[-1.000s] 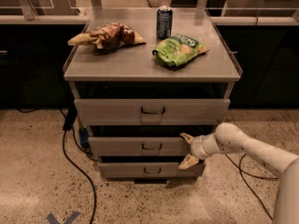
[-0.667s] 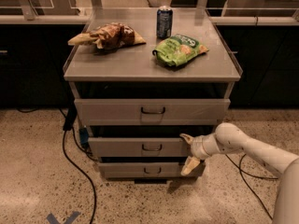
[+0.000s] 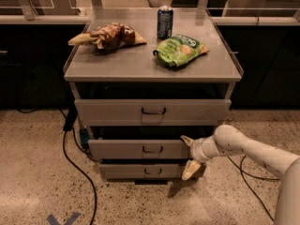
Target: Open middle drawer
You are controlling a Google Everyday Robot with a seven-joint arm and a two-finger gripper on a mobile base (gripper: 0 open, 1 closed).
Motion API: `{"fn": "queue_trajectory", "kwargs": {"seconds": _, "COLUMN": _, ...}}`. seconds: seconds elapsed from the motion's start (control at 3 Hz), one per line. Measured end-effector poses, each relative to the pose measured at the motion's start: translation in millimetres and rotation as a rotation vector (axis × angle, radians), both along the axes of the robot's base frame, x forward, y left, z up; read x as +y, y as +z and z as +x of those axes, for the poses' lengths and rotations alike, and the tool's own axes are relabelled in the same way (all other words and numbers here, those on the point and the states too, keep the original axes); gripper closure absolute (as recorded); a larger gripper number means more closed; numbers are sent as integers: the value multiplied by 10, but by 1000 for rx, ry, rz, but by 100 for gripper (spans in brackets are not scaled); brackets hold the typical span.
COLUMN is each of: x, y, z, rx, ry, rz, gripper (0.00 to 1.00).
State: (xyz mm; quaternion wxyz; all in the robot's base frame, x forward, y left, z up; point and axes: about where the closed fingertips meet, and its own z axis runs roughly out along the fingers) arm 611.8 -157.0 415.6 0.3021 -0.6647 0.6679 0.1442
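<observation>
Speckled floor (image 3: 37,182) beneath a grey worktop (image 3: 140,67) bearing a can (image 3: 164,22) and two snack bags.
Middle drawer (image 3: 122,149) lies at lower centre, between a taller front above and a narrower one below. The gripper (image 3: 188,154) is at its right end, jaws spread.

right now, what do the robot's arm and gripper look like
The arm is smooth, off-white and tube-like, with a rounded, bulbous joint near the wrist and a paler ringed collar. The gripper, by the right end of the middle drawer, has two short, pale tan, tapering fingers. No markings or cables show on it.
</observation>
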Motion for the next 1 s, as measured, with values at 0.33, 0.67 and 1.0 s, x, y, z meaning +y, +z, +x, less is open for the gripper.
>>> {"fn": "queue_trajectory", "kwargs": {"seconds": 0.33, "x": 0, "y": 0, "z": 0, "rx": 0, "ry": 0, "rz": 0, "gripper": 0}}
{"fn": "queue_trajectory", "kwargs": {"seconds": 0.67, "x": 1, "y": 0, "z": 0, "rx": 0, "ry": 0, "rz": 0, "gripper": 19}}
{"fn": "queue_trajectory", "kwargs": {"seconds": 1.0, "x": 1, "y": -1, "z": 0, "rx": 0, "ry": 0, "rz": 0, "gripper": 49}}
